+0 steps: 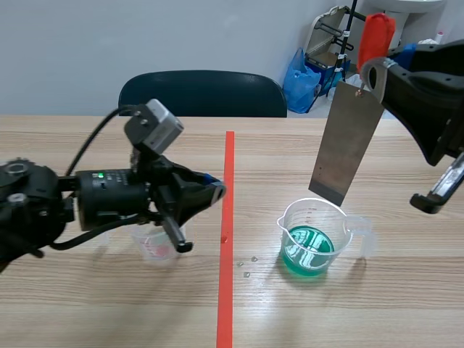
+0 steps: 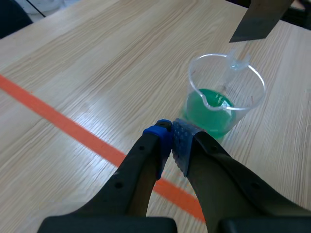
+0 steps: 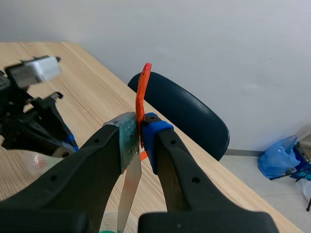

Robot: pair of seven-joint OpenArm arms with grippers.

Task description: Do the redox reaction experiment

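The metal plate [image 1: 346, 145] hangs in the upper right of the scene view, tilted, with its lower edge just above the rim of the clear beaker [image 1: 290, 225]. It has not yet entered the green liquid [image 1: 308, 252] at the bottom of the beaker. My right gripper [image 3: 140, 138] is clamped narrowly on the plate's top end. The orange-red tab [image 3: 141, 97] stands up between the pads, and the grey strip drops away under them.

The beaker stands on the table [image 1: 362, 319] at lower right of centre, with a few small droplets [image 1: 246, 267] just to its left, near the red tape line [image 1: 227, 239]. My left gripper [image 2: 171, 141] is closed on nothing, its pads pressed together. It points towards the beaker from across the tape, well short of touching it. Under that arm sits a small plastic cup [image 1: 156, 245] at lower left.

My main worry is the tilt. If I lower the plate at this angle, a corner may catch the rim and tip the beaker, which looks light, spilling the liquid. The grip is also on a thin edge, so a jolt could let the plate swing or slip and splash. Any careless move of the left arm could knock over the cup beneath it.
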